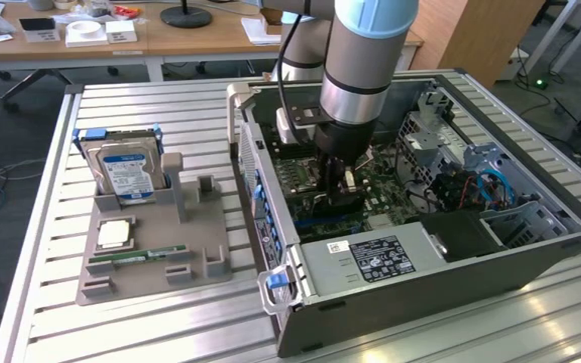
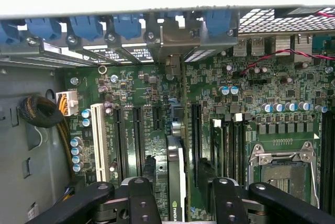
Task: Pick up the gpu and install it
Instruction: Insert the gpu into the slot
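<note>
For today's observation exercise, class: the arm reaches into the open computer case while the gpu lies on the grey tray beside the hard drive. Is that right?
No. The gpu stands on edge on the motherboard, between the open jaws, as the wrist view shows. The rest holds.

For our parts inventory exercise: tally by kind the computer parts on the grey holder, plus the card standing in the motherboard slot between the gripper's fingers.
Hard drive: 1
Processor: 1
Memory stick: 1
Graphics card: 1
Total: 4

one gpu [image 2: 177, 182], one hard drive [image 1: 126, 170]
</note>
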You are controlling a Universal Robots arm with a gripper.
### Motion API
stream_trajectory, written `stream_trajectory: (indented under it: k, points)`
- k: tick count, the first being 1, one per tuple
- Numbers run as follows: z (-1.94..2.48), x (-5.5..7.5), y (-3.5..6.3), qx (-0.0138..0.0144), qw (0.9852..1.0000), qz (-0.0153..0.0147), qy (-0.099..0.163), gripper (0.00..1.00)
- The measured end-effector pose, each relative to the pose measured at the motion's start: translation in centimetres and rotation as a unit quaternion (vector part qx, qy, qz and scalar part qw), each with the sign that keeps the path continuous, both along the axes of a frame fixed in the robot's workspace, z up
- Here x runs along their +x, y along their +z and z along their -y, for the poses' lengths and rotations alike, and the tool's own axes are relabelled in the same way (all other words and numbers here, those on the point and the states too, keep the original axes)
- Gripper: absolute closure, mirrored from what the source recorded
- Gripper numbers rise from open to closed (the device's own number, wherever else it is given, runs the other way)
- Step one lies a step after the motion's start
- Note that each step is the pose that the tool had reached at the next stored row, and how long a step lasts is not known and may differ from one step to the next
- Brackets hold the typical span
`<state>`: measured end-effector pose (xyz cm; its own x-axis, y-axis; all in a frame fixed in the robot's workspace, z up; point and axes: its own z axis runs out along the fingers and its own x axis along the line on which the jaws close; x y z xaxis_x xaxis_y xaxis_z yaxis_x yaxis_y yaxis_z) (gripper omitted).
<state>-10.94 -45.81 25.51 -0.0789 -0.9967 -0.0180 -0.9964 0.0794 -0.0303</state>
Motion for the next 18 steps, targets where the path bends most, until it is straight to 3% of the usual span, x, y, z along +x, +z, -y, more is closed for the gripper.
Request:
stream_trajectory:
  k: [7, 9, 11, 12, 18]
  points:
    - [0.0, 0.0, 0.0, 0.0, 1.0, 0.0, 0.0, 0.55]
    - [0.0, 0.0, 0.0, 0.0, 1.0, 0.0, 0.0, 0.62]
    - [0.0, 0.0, 0.0, 0.0, 1.0, 0.0, 0.0, 0.62]
    - [0.0, 0.0, 0.0, 0.0, 1.0, 0.0, 0.0, 0.69]
    - [0.01, 0.0, 0.0, -0.0001, 1.0, 0.0, 0.0, 0.71]
